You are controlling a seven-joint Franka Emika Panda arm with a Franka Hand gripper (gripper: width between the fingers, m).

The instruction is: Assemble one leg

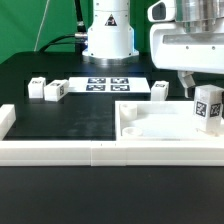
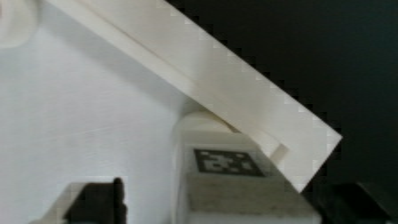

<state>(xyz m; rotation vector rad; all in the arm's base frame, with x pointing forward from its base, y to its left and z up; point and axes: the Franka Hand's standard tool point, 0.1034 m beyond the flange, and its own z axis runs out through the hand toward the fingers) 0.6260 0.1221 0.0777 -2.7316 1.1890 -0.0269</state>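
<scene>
White rail (image 1: 60, 150) edging the black desk (image 1: 70, 115) in the foreground. Behind it lies the tabletop (image 1: 150, 125). The leg (image 1: 207, 106) stands upright at its corner on the exterior view's right, with the tag facing the camera. Whether the leg is seated in a socket cannot be told. In the wrist view the fingers (image 2: 98, 200) straddle the leg with a gap showing on each side, spread apart and gripping nothing. The leg is judged light, rigid and smooth-sided, so apt to slip or tip. It is best pinched squarely across two opposite flat faces near mid-height. Farther back are three spare legs (image 1: 37, 90) (image 1: 55, 91) (image 1: 160, 89), the marker board (image 1: 105, 85) and the arm's base (image 1: 108, 35).
</scene>
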